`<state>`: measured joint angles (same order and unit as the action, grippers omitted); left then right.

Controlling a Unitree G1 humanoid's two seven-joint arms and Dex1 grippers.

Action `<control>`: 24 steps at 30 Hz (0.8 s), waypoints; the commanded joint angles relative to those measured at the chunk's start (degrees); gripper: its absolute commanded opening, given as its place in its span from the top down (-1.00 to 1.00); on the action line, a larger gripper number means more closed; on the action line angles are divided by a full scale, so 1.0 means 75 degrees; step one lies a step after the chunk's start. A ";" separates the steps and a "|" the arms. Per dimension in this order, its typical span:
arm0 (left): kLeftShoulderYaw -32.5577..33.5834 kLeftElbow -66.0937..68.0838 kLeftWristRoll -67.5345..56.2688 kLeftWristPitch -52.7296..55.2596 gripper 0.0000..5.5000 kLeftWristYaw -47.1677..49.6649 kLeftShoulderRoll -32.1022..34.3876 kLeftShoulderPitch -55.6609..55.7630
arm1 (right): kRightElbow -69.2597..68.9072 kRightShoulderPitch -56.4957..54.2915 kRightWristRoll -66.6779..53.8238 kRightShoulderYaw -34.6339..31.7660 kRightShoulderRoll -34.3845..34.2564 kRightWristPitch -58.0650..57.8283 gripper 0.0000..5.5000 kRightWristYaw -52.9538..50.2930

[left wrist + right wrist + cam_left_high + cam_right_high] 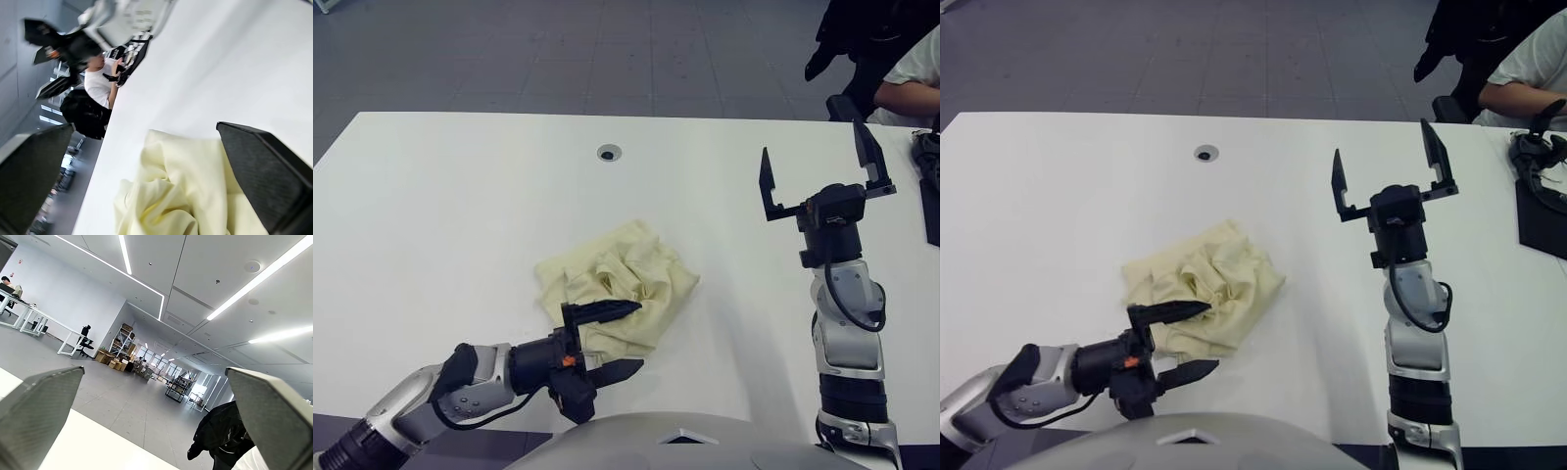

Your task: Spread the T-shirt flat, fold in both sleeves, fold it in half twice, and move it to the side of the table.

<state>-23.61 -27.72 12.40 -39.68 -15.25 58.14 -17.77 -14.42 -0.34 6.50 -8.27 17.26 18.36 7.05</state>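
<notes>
White table; crumpled pale-yellow T-shirt lies near its front edge.

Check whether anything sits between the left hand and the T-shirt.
Nothing visible does. The open left hand is already at the near edge of the crumpled T-shirt, with one finger over the cloth and the other just short of it.

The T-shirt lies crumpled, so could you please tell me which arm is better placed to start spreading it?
Left, probably: left gripper is open at the T-shirt edge; right gripper points upward, off it.
</notes>
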 commanded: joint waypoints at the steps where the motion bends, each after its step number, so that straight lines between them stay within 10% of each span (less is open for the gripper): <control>1: 0.0821 -0.0149 -0.2407 0.0699 -0.96 -0.0942 0.1168 -0.1082 | 0.0086 -0.0004 -0.0114 -0.0034 0.0046 -0.0077 -0.95 0.0058; 9: 0.1438 0.1420 -0.2038 0.1160 -0.96 -0.1655 0.0255 -0.0283 | 0.0103 0.0124 0.0005 0.0057 0.0016 0.0075 -0.95 0.0023; 24: 0.1461 0.1922 -0.1614 0.1209 -0.02 -0.2411 -0.1140 0.0120 | 0.0156 0.0205 0.0146 -0.0066 0.0001 0.0262 -0.96 -0.0166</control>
<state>-13.05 -13.67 -0.46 -30.64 -32.51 50.18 -16.76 -13.59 0.89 7.35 -8.49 17.19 20.16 6.06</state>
